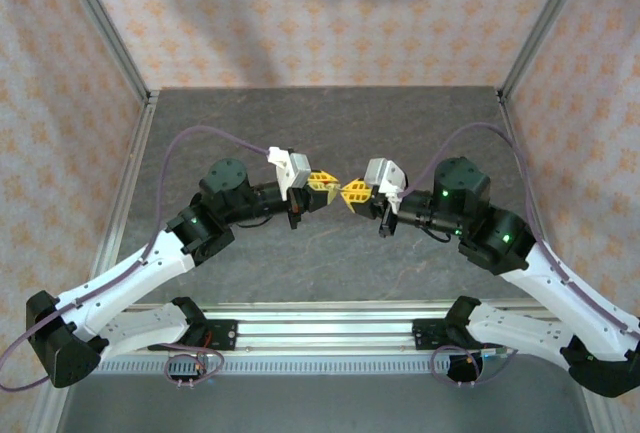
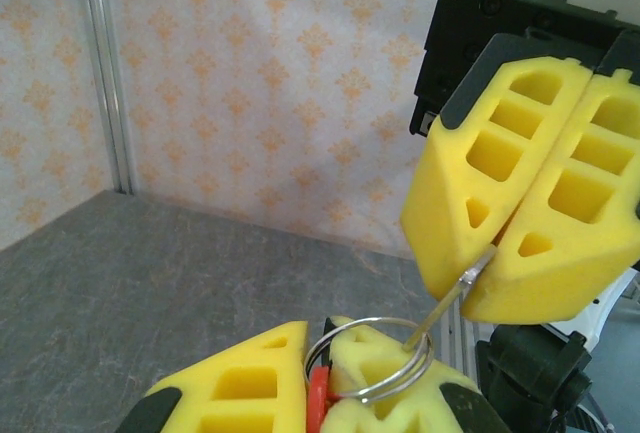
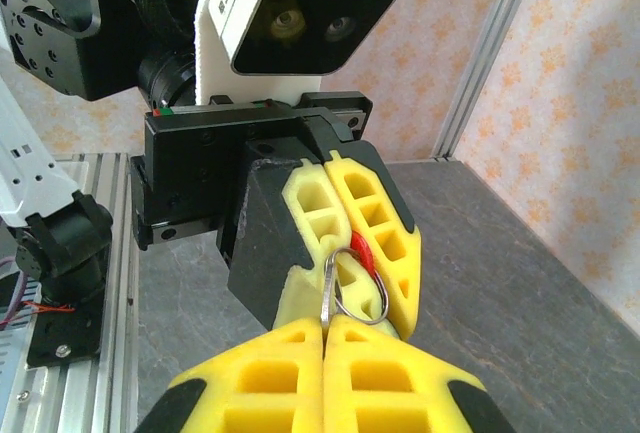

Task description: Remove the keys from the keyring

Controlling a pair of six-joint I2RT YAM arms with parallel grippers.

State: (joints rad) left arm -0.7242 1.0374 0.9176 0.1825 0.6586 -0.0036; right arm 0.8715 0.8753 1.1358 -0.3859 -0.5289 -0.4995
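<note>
Left wrist cam: left gripper (image 2: 320,373) clamped on keyring (image 2: 414,385) plus 1 red tab (image 2: 317,403). Right gripper (image 2: 495,253) pinched tight on 1 thin metal blade (image 2: 450,303), prob. a key seen edge-on. All held mid-air over table (image 1: 330,133). Rec.: hold ring fixed, walk blade along the coil, no yanking. Count: 2 grippers, 1 ring, 1 blade, 1 tab.
</note>
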